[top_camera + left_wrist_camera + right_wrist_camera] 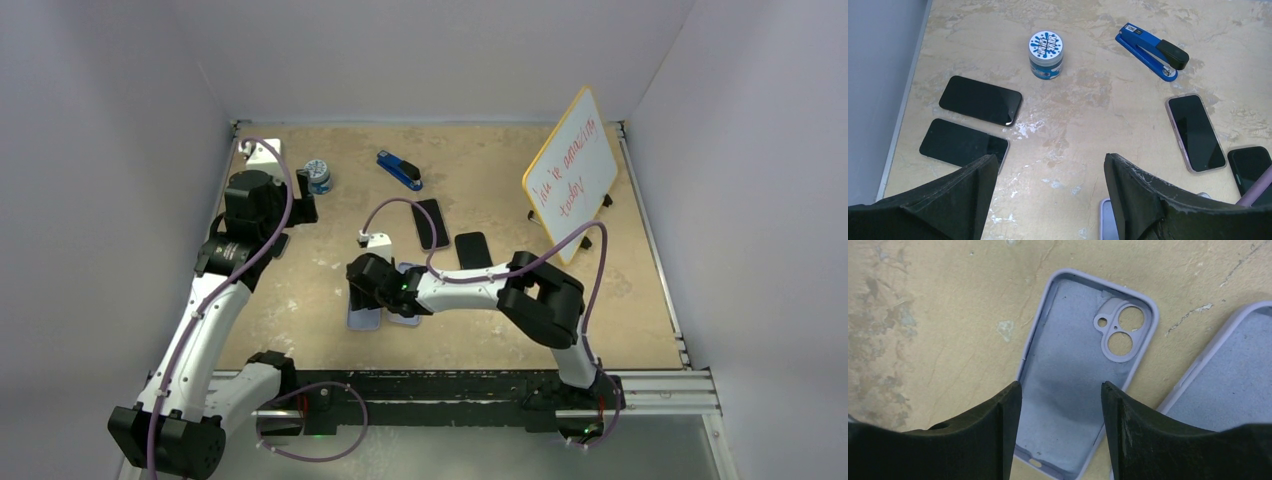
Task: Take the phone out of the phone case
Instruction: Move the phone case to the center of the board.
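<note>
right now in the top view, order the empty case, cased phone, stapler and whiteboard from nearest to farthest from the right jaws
1. empty case: directly below, mid-table
2. cased phone: just behind, slightly right
3. stapler: near the back edge
4. whiteboard: back right corner

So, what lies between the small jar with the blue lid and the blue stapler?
Nothing stands there. In the left wrist view, only bare table runs from the jar to the stapler.
</note>
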Available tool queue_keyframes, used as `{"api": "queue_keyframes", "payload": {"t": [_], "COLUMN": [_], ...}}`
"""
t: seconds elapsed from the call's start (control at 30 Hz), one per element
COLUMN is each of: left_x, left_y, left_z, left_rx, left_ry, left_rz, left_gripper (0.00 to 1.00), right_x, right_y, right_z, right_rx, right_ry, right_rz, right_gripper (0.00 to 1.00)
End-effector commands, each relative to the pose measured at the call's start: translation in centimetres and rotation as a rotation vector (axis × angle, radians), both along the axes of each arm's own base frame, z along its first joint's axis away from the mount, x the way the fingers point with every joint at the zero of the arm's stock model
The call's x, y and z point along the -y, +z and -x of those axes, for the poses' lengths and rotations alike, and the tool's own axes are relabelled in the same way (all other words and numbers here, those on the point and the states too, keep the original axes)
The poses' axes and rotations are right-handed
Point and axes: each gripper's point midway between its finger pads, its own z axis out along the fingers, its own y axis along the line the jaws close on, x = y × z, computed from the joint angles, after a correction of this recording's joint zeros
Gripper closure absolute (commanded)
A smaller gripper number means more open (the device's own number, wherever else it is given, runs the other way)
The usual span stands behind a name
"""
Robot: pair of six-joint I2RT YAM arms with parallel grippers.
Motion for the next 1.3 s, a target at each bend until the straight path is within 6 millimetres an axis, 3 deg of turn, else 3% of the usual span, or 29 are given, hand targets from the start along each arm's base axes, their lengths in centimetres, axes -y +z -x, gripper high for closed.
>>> {"api": "queue_keyframes", "payload": {"t": [0.0, 0.17, 0.33, 0.53, 0.7, 0.9, 1.03, 1.27], "left_x": [0.5, 0.7, 1.0, 1.2, 1.4, 1.9, 2.1, 2.3], "left_y": [0.6, 0.4, 0.3, 0.2, 0.1, 0.0, -0.2, -0.2], "left_z": [-0.1, -0.1, -0.2, -0.2, -0.3, -0.3, -0.3, -0.3], "left_rx": [0.031, 0.025, 0.019, 0.015, 0.01, 0.007, 0.0, -0.002], "left_ry": [-0.01, -0.021, -0.036, -0.046, -0.057, -0.077, -0.091, -0.1], "left_rz": [0.028, 0.032, 0.037, 0.041, 0.047, 0.059, 0.064, 0.065], "left_gripper": [0.2, 0.2, 0.2, 0.2, 0.2, 0.2, 0.2, 0.2], "right_x": [0.4, 5.4, 8.8, 9.9, 9.3, 10.6, 12.4, 13.9], "right_y": [0.2, -1.6, -1.2, 0.1, 3.6, 7.4, 8.4, 6.4], "right_z": [-0.6, -1.3, -1.7, -1.9, -3.0, -6.8, -10.1, -15.2], "right_rx": [-0.019, -0.027, -0.007, 0.016, 0.083, 0.166, 0.215, 0.176], "right_ry": [0.01, -0.072, -0.086, -0.036, 0.029, 0.05, 0.034, 0.014], "right_rz": [0.017, 0.124, 0.193, 0.24, 0.194, 0.155, 0.141, 0.15], "right_gripper": [0.38, 0.38, 0.37, 0.36, 0.34, 0.23, 0.03, 0.01]}}
